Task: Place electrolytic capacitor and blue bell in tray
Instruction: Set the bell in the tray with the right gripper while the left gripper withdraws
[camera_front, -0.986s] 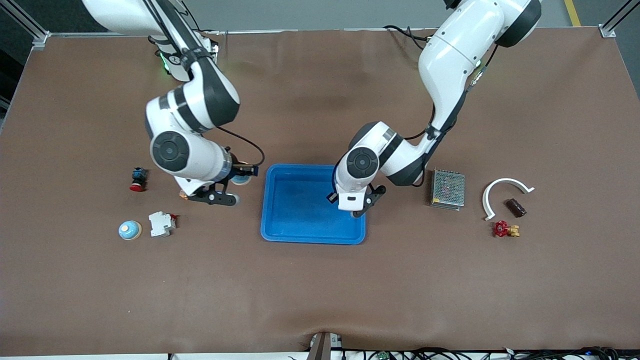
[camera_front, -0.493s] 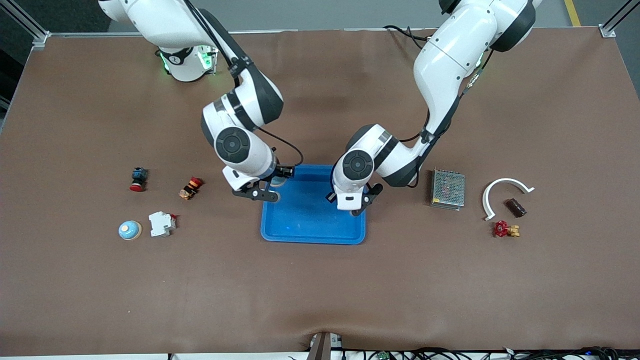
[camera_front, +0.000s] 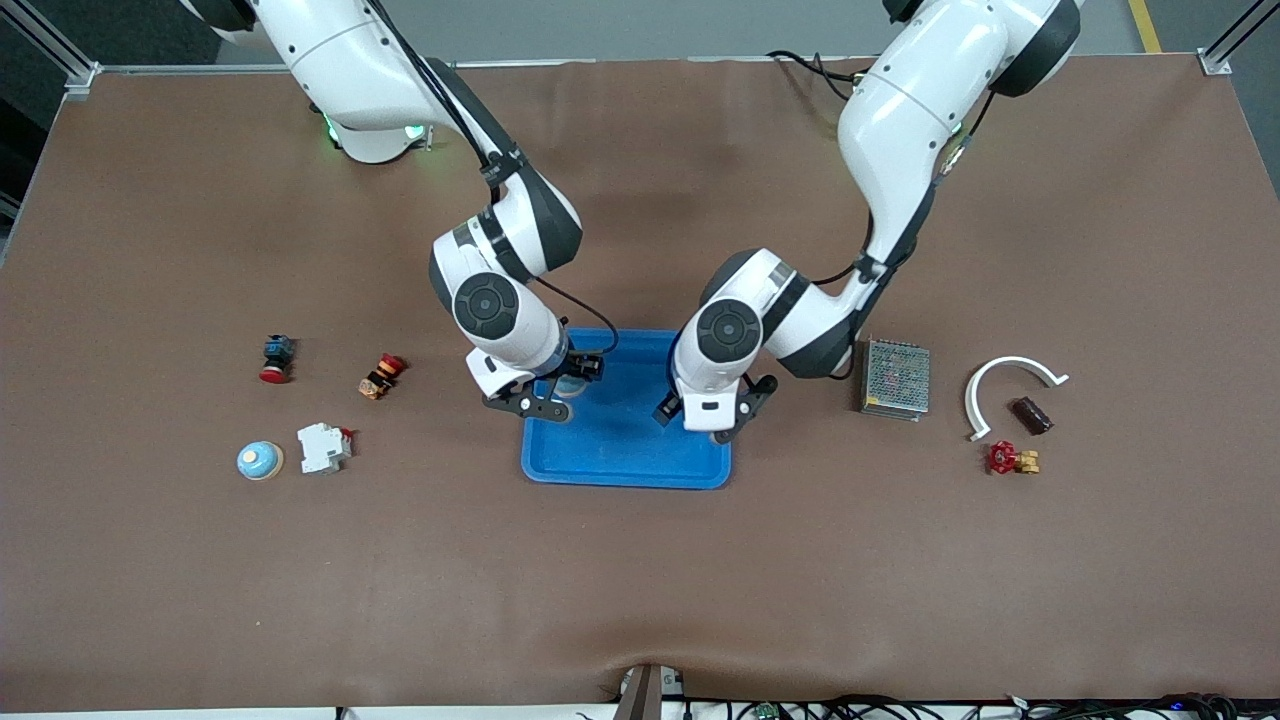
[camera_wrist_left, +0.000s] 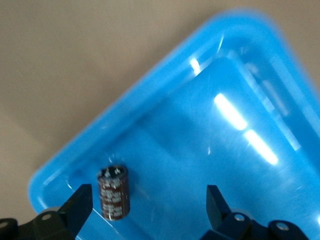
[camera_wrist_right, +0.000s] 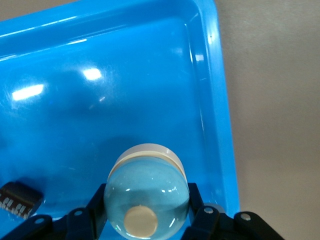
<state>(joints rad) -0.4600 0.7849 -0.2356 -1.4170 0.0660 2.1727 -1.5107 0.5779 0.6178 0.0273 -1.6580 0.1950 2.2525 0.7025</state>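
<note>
A spare blue-domed bell (camera_front: 260, 460) sits near the tabletop's right-arm end. Over the blue tray (camera_front: 610, 465), the right gripper (camera_wrist_right: 148, 216) pinches the blue bell (camera_wrist_right: 148, 196); the left gripper (camera_wrist_left: 150, 205), fingers spread, hangs above the electrolytic capacitor (camera_wrist_left: 113, 192) near a tray corner.

Bright blue shallow tray (camera_front: 625, 460) with raised rim at mid-table, dark brown electrolytic capacitor (camera_wrist_left: 114, 192) lying loose inside it near a corner, pale blue bell (camera_wrist_right: 147, 195) with tan centre button, clamped between the right gripper (camera_wrist_right: 150, 212) fingers over the tray
</note>
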